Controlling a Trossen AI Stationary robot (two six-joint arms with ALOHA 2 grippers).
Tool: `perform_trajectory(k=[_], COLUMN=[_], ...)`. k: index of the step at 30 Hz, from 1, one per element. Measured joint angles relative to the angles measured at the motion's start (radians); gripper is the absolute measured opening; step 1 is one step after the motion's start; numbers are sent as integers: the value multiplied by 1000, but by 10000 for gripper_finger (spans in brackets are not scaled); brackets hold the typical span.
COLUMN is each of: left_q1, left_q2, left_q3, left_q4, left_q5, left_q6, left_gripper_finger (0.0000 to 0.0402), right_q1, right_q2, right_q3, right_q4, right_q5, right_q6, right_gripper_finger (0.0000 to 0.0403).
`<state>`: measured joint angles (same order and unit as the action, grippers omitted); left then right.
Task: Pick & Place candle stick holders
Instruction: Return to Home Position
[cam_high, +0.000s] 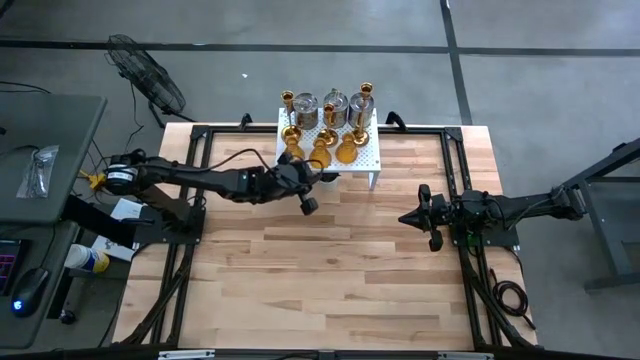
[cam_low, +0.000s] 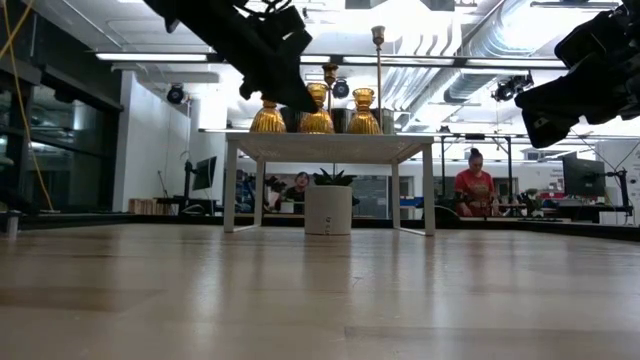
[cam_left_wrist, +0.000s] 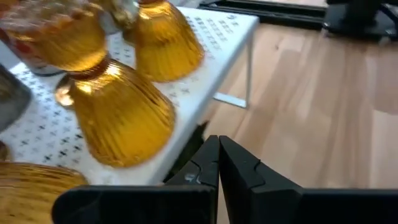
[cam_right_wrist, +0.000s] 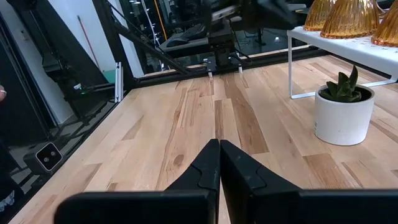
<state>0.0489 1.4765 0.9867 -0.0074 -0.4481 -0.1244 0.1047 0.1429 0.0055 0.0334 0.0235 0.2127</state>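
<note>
1. Light wooden plank table (cam_high: 330, 285) fills the work area and is framed by black rails (cam_high: 455, 190). An open-plan room with people (cam_low: 474, 185) at desks lies beyond it.
2. White perforated metal rack (cam_high: 374, 158) stands on thin legs at the middle of the table's far edge.
3. Left gripper (cam_high: 308, 204) hovers above the table, just in front of the rack's front edge. Its fingers (cam_left_wrist: 239, 171) are pressed together and hold nothing.
4. Right gripper (cam_high: 404, 217) hangs over the table's right side, well apart from the rack. Its claw is narrowed to no gap and is empty.
5. Candle stick holders all stand upright on the rack top:
   - slim gold brass candlesticks (cam_high: 366, 95) and silvery-grey jar-like holders (cam_high: 306, 106) toward the back;
   - squat ribbed amber-orange holders (cam_high: 347, 151) toward the front.
6. Small round white pot with a green succulent (cam_right_wrist: 343, 118) sits on the table beneath the rack.
</note>
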Motion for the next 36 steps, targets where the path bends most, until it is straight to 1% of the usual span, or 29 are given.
perform_trajectory(k=[9,12,16,36], left_q1=[18,18,22,71], left_q2=[50,50,50,50], left_q3=[-1,-1,-1,0], left_q4=[70,83,80,80], left_q5=[-7,-35,-70,-90], left_q6=[0,0,0,-1], left_gripper_finger=[1,0,0,0], right_q1=[0,0,0,0], right_q2=[0,0,0,0], right_q3=[0,0,0,0], right_q4=[0,0,0,0], right_q5=[0,0,0,0], right_q6=[0,0,0,0], right_gripper_finger=[3,3,3,3])
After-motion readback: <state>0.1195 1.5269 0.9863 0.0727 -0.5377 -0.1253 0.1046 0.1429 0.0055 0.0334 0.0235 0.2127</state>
